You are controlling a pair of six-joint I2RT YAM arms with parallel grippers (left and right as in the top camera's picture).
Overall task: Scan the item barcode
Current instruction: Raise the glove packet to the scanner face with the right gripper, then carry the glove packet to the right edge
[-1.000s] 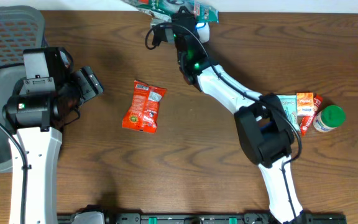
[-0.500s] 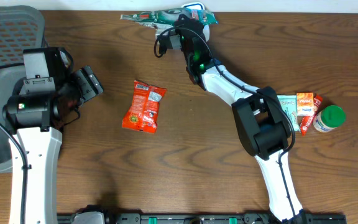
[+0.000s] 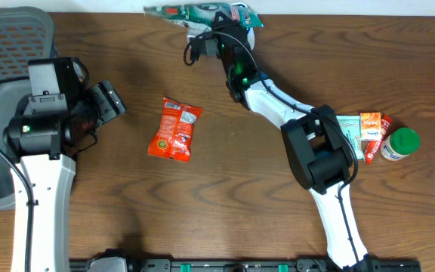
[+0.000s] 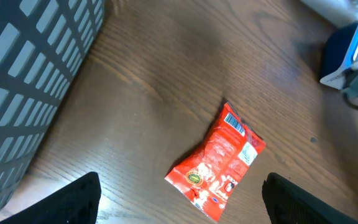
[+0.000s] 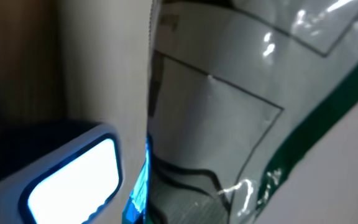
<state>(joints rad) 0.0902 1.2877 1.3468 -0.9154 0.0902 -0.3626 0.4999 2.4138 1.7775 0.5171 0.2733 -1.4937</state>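
Over on the left, the left claw (image 3: 110,103) hangs with its jaws wide, nothing in them; the red snack packet (image 3: 175,129) lies flat just ahead of its tips, untouched. Now the action: the right claw (image 3: 216,30), pinched shut on the green-and-white packet (image 3: 183,13), is holding it out leftward, and it's spread flat now, right beside the claw. The scanner (image 5: 73,174) glows blue just below that claw, its window facing the film. I'd say this is the scanning pass itself; I can't make out a barcode.
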